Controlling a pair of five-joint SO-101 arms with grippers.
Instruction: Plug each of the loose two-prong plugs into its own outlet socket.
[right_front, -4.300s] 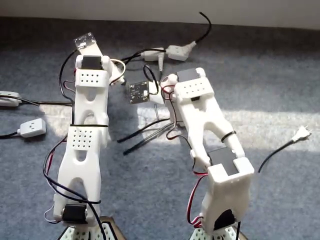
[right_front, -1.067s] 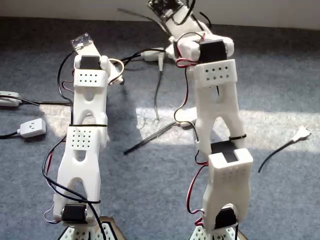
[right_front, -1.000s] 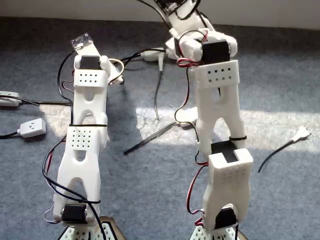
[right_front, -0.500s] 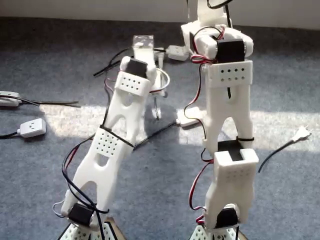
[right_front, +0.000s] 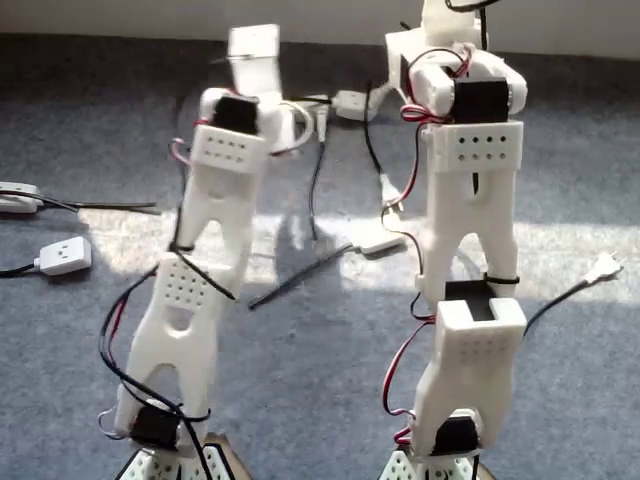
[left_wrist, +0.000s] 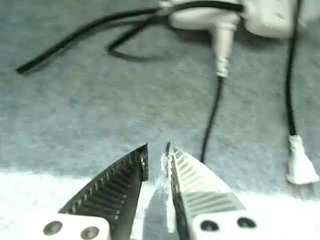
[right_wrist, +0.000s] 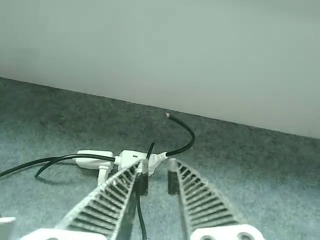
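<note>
On the grey carpet, near its left edge, a small white square socket block lies unfilled, with the end of a flat white power strip just beyond it. The left gripper hangs over the middle of the carpet with its toothed claws drawn to a narrow slit and nothing between them. Toward the far edge lies a white plug already seated in a white socket. Beside it a thin black cord lies clear of the right gripper, whose claws are slightly open with nothing between them. A small white plug lies at the cord's end. Near the right edge lies another loose white two-prong plug on its own black lead. The plugs look light and hard, while the cords are limp, so a plug held by its cord will likely swing and twist. The firmer hold would be across the plug body just behind the prongs. The light socket blocks may slide when pushed and probably need bracing.
</note>
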